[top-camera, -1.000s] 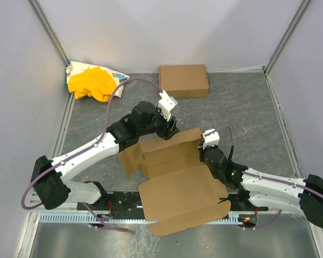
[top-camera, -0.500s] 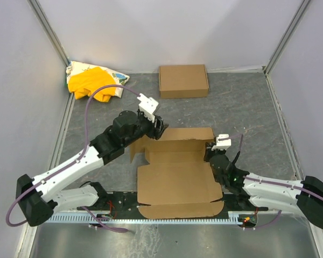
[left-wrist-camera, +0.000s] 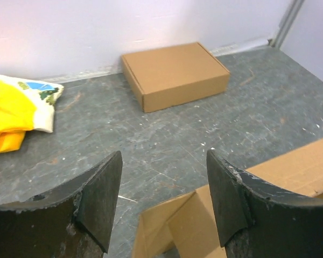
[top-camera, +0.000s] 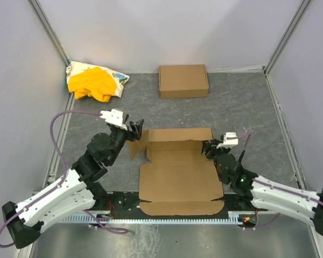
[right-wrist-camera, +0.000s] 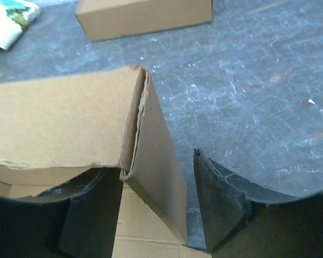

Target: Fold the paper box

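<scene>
Grey speckled tabletop (top-camera: 247, 110) spreads out ahead of both my hands, shut in by pale walls. Between my hands lies the paper box (top-camera: 177, 172), opened out as a shallow tray, with its back wall standing and its wide front panel flat toward my bases.

My left gripper (left-wrist-camera: 163, 161) is spread wide with nothing between its fingers. The box's left side flap sits just below and ahead of it, and I see no contact there.

My right gripper (right-wrist-camera: 151, 172) is parted too. Its fingers straddle the upright right-hand side flap where it meets the back wall at the corner. A gap shows between the flap and my outer finger; whether the inner finger touches the cardboard I cannot tell.

Far ahead of my left hand a closed brown carton (left-wrist-camera: 175, 75) rests by the wall. Further to the left of that lies a yellow cloth bundle (left-wrist-camera: 8, 115).
</scene>
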`<state>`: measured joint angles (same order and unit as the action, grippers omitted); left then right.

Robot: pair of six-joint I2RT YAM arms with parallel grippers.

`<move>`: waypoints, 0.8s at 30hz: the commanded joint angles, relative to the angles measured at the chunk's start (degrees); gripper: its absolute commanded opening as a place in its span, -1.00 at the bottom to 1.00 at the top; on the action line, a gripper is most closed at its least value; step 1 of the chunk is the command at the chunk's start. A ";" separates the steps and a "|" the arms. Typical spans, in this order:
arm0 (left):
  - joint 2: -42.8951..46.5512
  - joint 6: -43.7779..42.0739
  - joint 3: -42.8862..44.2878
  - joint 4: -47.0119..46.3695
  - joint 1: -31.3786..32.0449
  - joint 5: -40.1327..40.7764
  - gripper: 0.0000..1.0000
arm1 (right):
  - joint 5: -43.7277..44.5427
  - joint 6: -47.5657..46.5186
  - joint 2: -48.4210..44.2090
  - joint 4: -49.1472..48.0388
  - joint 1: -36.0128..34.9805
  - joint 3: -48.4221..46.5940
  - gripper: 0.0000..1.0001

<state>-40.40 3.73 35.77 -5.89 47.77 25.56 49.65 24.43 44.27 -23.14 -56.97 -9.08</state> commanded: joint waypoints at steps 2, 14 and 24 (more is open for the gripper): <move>4.33 2.88 -3.44 -4.05 0.09 9.07 0.43 | -3.31 0.61 -13.92 16.14 -0.30 -4.31 0.25; 15.54 10.49 -7.12 7.72 0.13 11.61 0.45 | -24.74 -9.50 -15.53 39.18 -0.28 -29.13 0.38; 25.39 12.81 -8.56 12.29 0.15 10.19 0.43 | -26.09 -9.22 11.60 67.55 -0.32 -67.15 0.66</move>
<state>-16.25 13.19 27.44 5.32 47.77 35.86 26.02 20.78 45.28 26.68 -56.99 -62.15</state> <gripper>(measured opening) 0.721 0.914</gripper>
